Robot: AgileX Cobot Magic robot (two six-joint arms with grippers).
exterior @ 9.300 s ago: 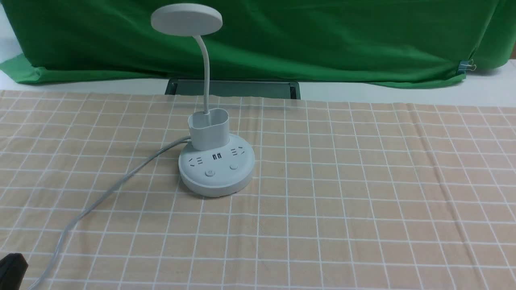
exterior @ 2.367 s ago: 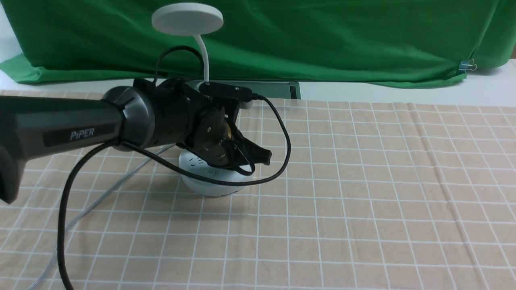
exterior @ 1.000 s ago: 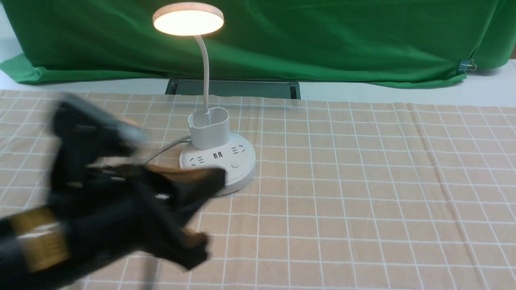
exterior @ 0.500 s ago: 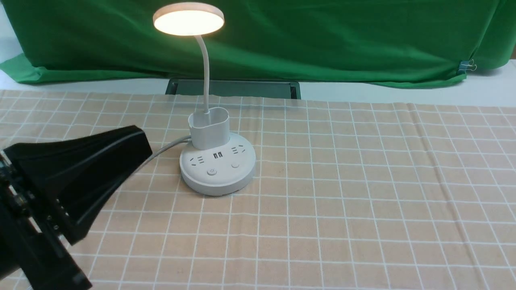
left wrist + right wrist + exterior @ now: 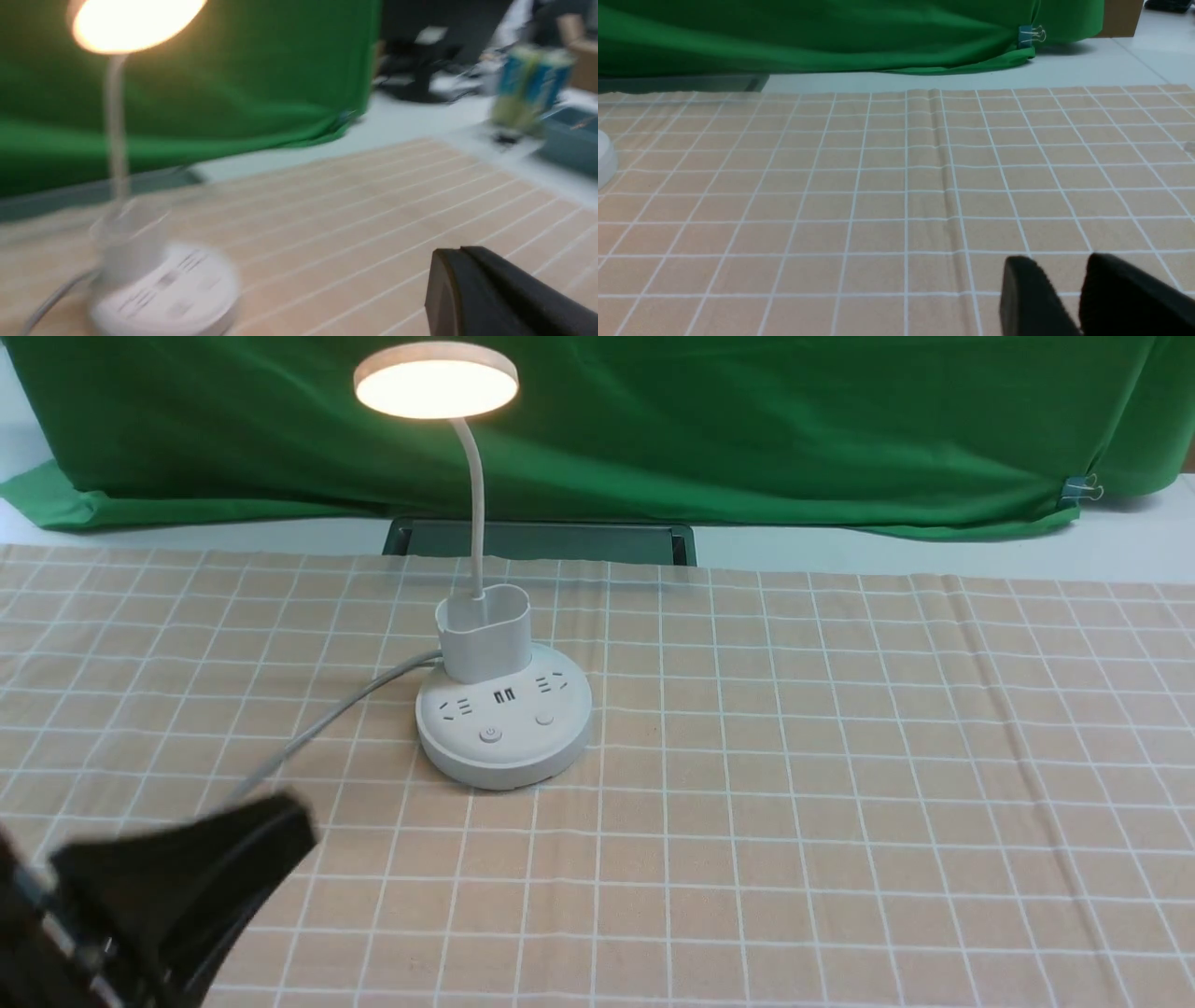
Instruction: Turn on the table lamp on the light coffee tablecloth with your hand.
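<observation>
The lamp [image 5: 502, 728] is lit, so the task looks done. Its round base seems broad and steady enough to take a press on a button [image 5: 490, 735] without sliding, though I judge the whole thing fairly light. The neck [image 5: 477, 513] is thin and probably bends — pushing there could tip or twist it, and the disc head [image 5: 436, 383] looks the part most easily harmed. If it had to be moved, the rim of the base would be the place to hold; for switching, only a light fingertip.

The lamp stands upright on the cloth [image 5: 840, 756]. The left gripper [image 5: 460, 254] is well apart from the lamp, on the robot's side of it; its fingers look together, holding nothing. The right gripper [image 5: 1069, 263] is off to the lamp's right, also well apart — its fingertips parted, nothing between them.
</observation>
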